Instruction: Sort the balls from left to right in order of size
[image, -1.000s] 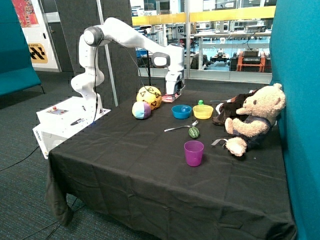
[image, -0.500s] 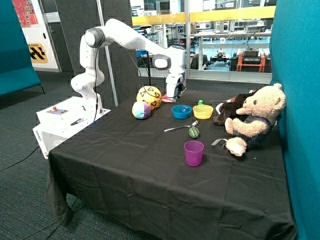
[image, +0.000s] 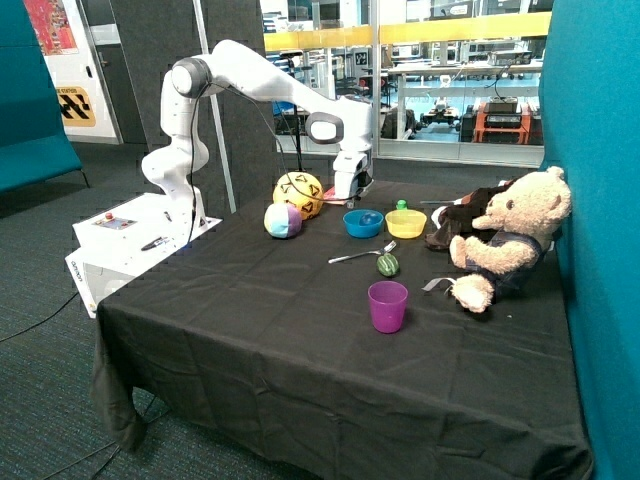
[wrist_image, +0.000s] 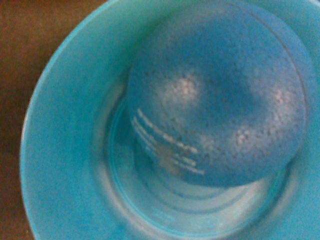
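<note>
A large yellow ball with black triangle marks sits at the back of the table. The medium pastel panelled ball rests against it in front. The small dark blue ball lies inside a blue bowl and fills most of the wrist view. In the outside view, my gripper hangs just over the near-ball rim of that blue bowl, beside the yellow ball. The wrist view shows nothing of the gripper itself.
A yellow bowl stands beside the blue one. A metal fork, a green striped toy and a purple cup lie nearer the front. A teddy bear sits against the teal wall.
The arm has shifted a little away from the yellow ball, bringing the gripper closer over the blue bowl. The balls, bowls and cup have stayed put.
</note>
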